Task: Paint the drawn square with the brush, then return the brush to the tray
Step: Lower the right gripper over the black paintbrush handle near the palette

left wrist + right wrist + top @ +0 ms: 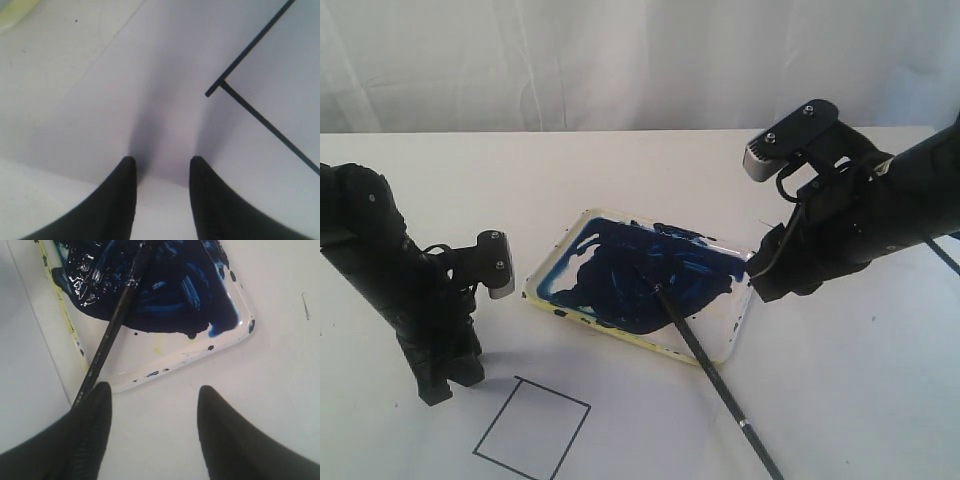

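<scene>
Beyond the tray (741, 322), brush (705, 362) handle end out of frame.

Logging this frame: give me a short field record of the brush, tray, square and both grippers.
tray: mid-table, smeared with dark blue paint
brush: tip in the tray's paint, handle out over the rim onto the table
drawn square: inside plain white, unpainted
left gripper: open, empty, over bare table beside a corner of the square
right gripper: open, holding nothing, at the tray's edge; brush handle passes by one finger, contact unclear
task stage: brush not picked up, painting not begun
</scene>
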